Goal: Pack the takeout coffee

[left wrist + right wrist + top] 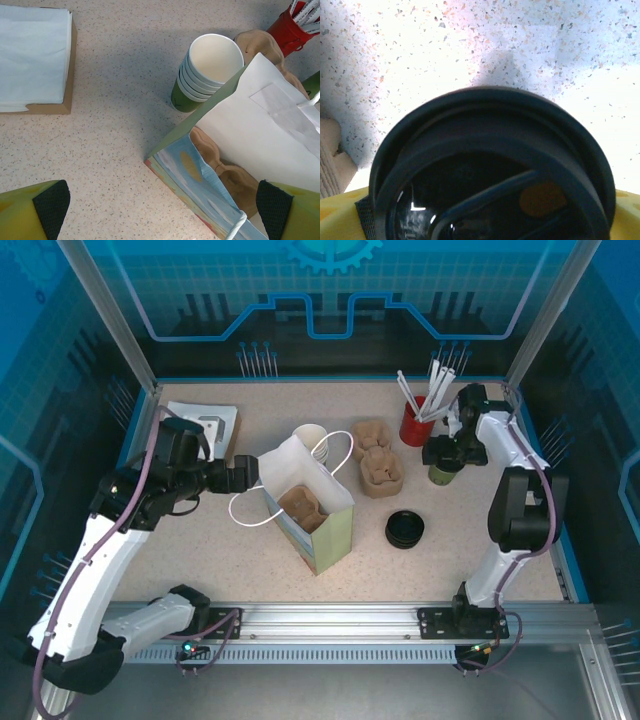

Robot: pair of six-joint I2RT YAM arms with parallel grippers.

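Black lid (490, 150) between right gripper's open fingers over green cup (445, 476); left gripper (160, 205) agape

Speckled table (480, 555): bag (312, 508), carrier (378, 460), lids (405, 529)

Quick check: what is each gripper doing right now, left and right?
Left gripper: open, gripping nothing, fingers spread near the white paper bag.
Right gripper: open around the round black plastic lid.

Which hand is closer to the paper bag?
Left. The left hand is at the left edge of the paper bag; the right hand is open around a black lid at the green cup, well to the bag's right.
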